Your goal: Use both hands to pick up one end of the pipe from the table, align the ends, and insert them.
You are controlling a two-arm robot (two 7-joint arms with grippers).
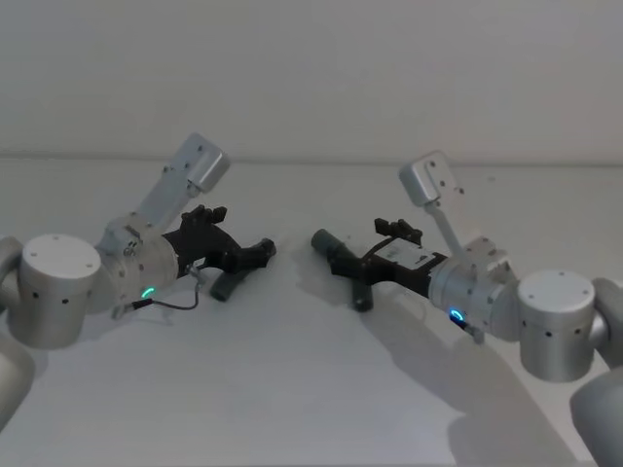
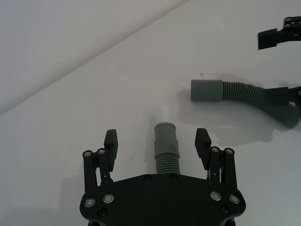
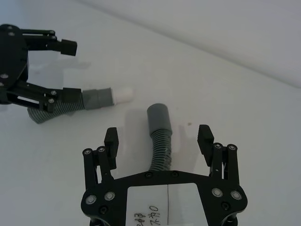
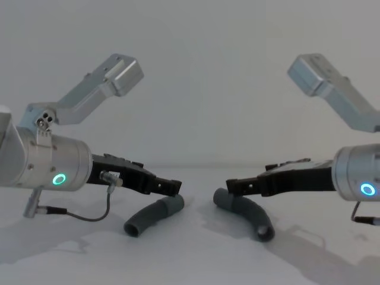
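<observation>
1. The counter leaves open room between the arms.
2. The left claw and right claw are spread wide and grip nothing; each straddles its own piece.
3. The left pipe piece and right pipe piece lie on the counter, each running lengthwise out from its claw's palm.
4. The left cuff and right cuff point toward each other, apart.
</observation>
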